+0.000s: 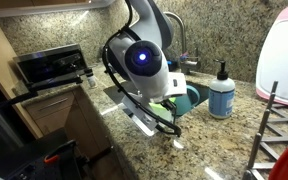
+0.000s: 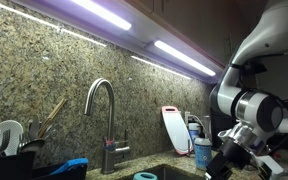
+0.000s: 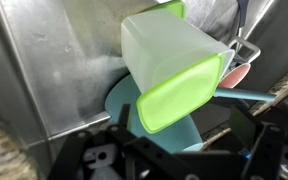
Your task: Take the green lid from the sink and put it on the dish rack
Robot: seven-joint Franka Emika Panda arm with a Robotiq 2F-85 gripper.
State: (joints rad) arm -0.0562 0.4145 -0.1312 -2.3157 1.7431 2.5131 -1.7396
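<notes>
In the wrist view the green lid lies tilted in the metal sink. It is rounded-square, with a bright lime face and pale translucent sides. It rests on a teal jug whose handle points right. My gripper hovers just above the lid, open, its black fingers wide apart with nothing between them. In an exterior view the arm bends over the sink and a bit of the green lid shows under the gripper. The dish rack stands at the right on the granite counter.
A pink item lies behind the lid. A blue soap bottle stands by the sink, and the curved faucet rises behind it. A utensil caddy and a cutting board sit along the wall. A black appliance stands on the counter.
</notes>
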